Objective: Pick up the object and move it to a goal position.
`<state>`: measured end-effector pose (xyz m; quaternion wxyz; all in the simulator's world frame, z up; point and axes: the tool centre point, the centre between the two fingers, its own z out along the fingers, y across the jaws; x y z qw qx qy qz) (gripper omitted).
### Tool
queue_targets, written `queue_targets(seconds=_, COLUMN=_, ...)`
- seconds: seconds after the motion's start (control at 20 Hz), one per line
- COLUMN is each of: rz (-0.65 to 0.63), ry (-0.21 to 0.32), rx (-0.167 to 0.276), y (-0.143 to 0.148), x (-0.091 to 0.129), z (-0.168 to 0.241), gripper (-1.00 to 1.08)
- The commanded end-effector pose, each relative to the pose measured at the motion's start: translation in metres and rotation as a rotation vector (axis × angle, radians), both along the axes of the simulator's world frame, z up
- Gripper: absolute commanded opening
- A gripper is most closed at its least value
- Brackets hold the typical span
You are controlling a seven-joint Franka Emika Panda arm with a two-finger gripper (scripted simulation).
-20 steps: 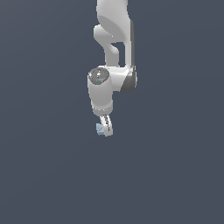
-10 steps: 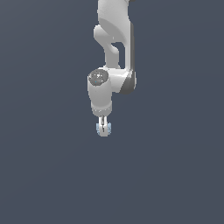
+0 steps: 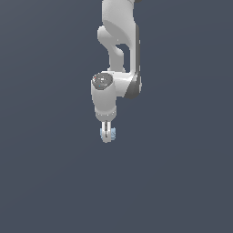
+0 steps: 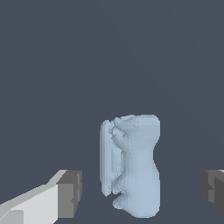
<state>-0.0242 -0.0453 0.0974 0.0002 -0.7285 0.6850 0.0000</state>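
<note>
Featureless grey ground is surrounding the object (image 4: 131, 166) while the open gripper (image 4: 140, 190) is still above it; lowering appears next

Counter (image 3: 50, 182): flat, uniform dark slate-grey, unmarked. One item on it: pale blue lumpy object (image 4: 133, 164), seen small in the exterior view near frame centre.
</note>
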Motion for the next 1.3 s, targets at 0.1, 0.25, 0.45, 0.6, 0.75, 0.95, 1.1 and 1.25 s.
queue_targets(seconds=0.1, rz=-0.002, ry=0.001, rx=0.000, y=0.000, x=-0.001, z=-0.012, gripper=1.00)
queue_targets(seconds=0.25, rz=-0.004, ry=0.001, rx=0.000, y=0.000, x=-0.001, z=-0.028, gripper=1.00)
queue_targets(seconds=0.45, rz=-0.005, ry=0.001, rx=0.000, y=0.000, x=-0.001, z=-0.044, gripper=1.00)
queue_targets(seconds=0.6, rz=-0.005, ry=0.001, rx=0.000, y=0.000, x=-0.001, z=-0.049, gripper=1.00)
queue_targets(seconds=0.75, rz=-0.005, ry=0.001, rx=0.000, y=0.000, x=-0.001, z=-0.049, gripper=-1.00)
queue_targets(seconds=0.95, rz=-0.005, ry=0.001, rx=0.000, y=0.000, x=-0.001, z=-0.049, gripper=-1.00)
queue_targets(seconds=1.1, rz=-0.005, ry=0.001, rx=0.000, y=0.000, x=-0.001, z=-0.049, gripper=-1.00)
queue_targets(seconds=1.25, rz=-0.005, ry=-0.001, rx=0.000, y=0.000, x=0.000, z=-0.048, gripper=-1.00)
